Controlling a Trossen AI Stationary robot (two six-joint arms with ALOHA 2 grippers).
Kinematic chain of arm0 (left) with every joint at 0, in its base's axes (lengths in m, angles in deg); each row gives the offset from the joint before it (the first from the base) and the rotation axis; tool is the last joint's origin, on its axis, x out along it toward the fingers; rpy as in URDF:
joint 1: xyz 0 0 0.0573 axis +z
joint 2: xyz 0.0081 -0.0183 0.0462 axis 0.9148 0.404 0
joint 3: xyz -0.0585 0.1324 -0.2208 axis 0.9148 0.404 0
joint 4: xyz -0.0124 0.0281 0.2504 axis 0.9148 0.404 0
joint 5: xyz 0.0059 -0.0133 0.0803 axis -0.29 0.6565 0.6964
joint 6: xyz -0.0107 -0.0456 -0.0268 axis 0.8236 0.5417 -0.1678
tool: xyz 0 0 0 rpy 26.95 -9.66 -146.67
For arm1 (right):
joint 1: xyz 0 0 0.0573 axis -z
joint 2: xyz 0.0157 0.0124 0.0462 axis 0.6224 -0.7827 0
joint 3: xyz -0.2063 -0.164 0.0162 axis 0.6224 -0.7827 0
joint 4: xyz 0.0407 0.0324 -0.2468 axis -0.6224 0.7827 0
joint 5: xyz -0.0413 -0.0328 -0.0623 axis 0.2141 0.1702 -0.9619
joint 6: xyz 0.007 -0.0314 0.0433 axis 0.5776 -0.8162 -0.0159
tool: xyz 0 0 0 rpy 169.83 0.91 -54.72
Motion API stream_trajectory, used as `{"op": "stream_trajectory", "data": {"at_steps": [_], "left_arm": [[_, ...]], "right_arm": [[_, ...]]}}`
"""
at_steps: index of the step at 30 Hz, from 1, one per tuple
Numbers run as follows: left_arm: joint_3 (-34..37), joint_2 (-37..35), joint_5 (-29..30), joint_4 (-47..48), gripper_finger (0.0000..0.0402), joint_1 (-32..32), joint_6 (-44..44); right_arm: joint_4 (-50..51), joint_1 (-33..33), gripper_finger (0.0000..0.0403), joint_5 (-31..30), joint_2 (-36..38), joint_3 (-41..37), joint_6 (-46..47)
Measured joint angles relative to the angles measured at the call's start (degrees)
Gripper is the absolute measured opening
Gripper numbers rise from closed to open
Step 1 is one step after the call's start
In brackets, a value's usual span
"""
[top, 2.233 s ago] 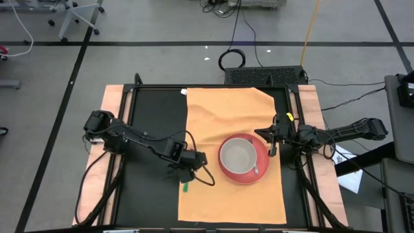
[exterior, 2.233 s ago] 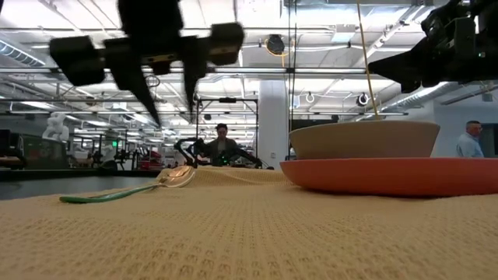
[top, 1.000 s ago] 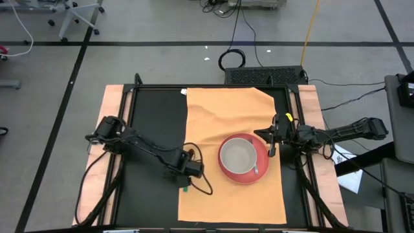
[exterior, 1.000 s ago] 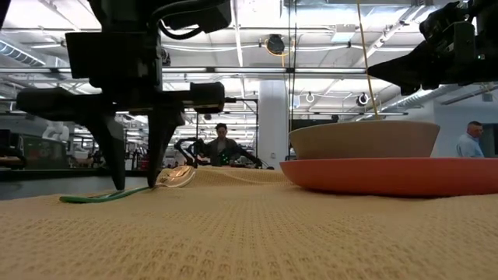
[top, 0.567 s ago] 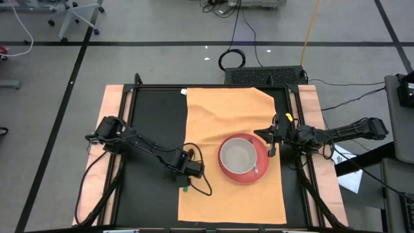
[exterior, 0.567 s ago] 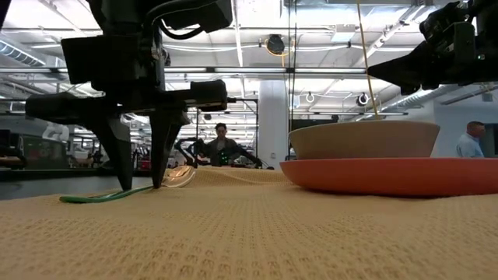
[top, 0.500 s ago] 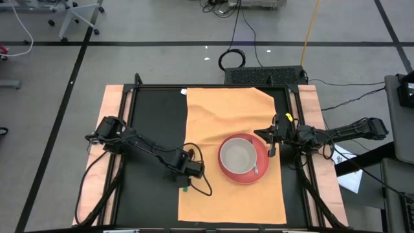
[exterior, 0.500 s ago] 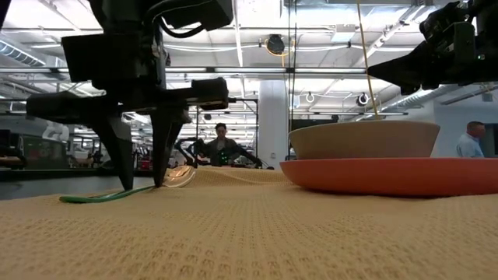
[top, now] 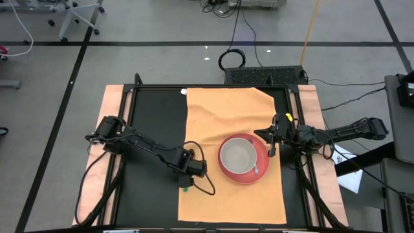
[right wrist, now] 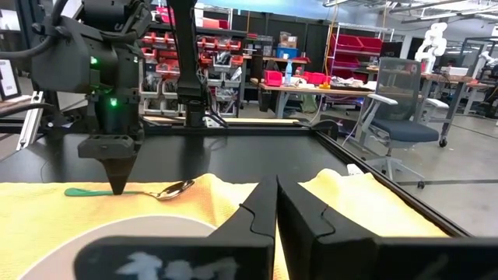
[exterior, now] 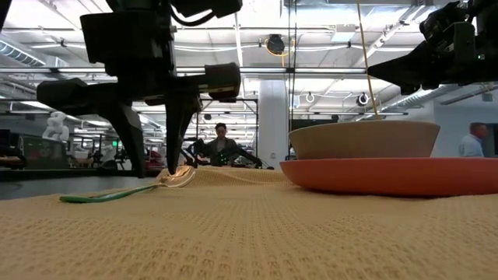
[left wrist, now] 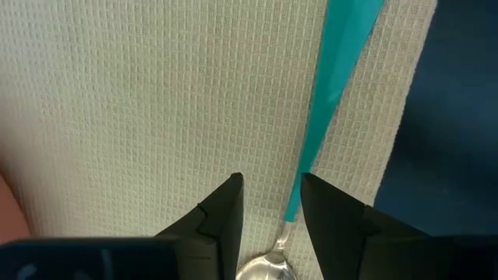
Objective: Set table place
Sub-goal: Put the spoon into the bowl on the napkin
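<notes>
While the left gripper [exterior: 159, 173] hangs low over the left edge of the orange-tan mat [top: 226, 120], its two dark fingers [left wrist: 222, 222] point down with a gap between them. A spoon [exterior: 124, 190] with a green handle lies flat on the mat right there. In the left wrist view the thin neck of the spoon [left wrist: 292, 206] runs up through the gap between the fingers, and the shiny spoon end sits near the gripper body. The fingers stand on both sides of the spoon, but I cannot tell if they touch it. In the low view the finger tips reach down almost to the cloth, close to the shiny end.

The mat is big and a bit wrinkled. It lies on the black tabletop [top: 155, 116] and covers the middle and right part of it. The spoon is at the mat's left edge, with the tip of its green handle [top: 185, 188] poking out past the gripper.

To the right of the spoon, a round red plate [top: 244, 158] sits on the mat, and a pale bowl [top: 237, 155] sits in the plate.

The right gripper [top: 270, 137] waits just past the plate's right side, above the mat's right edge. Its fingers [right wrist: 268, 206] are pressed together and hold nothing.
</notes>
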Motion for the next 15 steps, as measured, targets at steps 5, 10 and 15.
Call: {"op": "stream_trajectory", "data": {"at_steps": [5, 10, 15], "left_arm": [[0.0, 0.0, 0.0, 0.2, 0.0133, 0.0, -0.6], [0.0, 0.5, -0.5, 0.9, 0.0133, 0.1, -0.8], [0.0, 0.5, -0.6, 1.2, 0.0133, 0.2, -0.9]], "right_arm": [[0.0, 0.0, 0.0000, 0.0, 0.0, 0.0, 0.0], [0.0, 0.0, 0.0000, 0.0, 0.0, 0.0, 0.0], [-0.1, 0.0, 0.0000, 0.0, 0.0, 0.0, 0.0]]}}
